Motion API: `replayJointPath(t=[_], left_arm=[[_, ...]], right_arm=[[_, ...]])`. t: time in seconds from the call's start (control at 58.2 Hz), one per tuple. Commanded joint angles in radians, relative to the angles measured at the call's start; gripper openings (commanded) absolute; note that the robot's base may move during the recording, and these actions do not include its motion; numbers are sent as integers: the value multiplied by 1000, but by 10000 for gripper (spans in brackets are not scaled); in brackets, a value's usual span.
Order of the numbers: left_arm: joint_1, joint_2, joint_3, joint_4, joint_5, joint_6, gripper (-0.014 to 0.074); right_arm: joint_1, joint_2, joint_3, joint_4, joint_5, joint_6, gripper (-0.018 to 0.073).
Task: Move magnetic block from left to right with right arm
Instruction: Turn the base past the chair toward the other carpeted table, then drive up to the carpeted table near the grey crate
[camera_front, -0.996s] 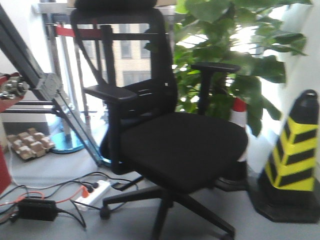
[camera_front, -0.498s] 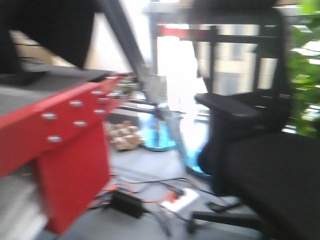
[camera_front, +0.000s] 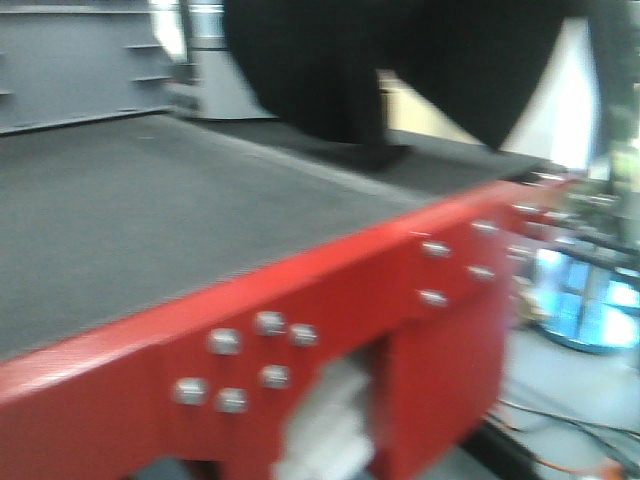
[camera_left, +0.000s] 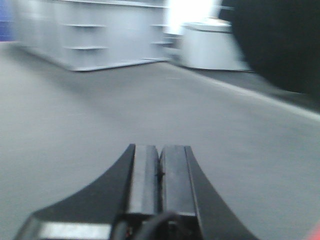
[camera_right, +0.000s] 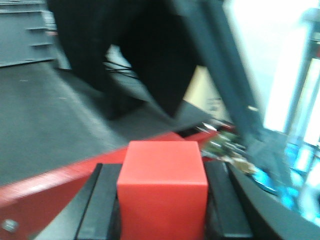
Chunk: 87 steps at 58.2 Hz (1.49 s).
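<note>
Blurred all over, block (camera_right: 162, 185) cut off below. Pinched in the right hand (camera_right: 162, 205); left hand (camera_left: 160, 182) pressed together

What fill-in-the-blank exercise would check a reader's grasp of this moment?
1. The right hand is shut on the magnetic block, whose colour is ____.
2. The left hand has its fingers pressed together and holds ____.
3. The table has a bolted red frame and a ____ top.
Missing words: red; nothing; grey.
</note>
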Motion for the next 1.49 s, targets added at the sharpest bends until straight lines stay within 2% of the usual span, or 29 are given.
replayJointPath(t=[0.0, 1.477], left_arm=[[-4, -10, 8, -3, -84, -7, -126], [-4, -10, 8, -3, -84, -7, -126]], right_arm=[[-4, 14, -29, -7, -83, -7, 361], [-4, 14, -29, -7, -83, -7, 361]])
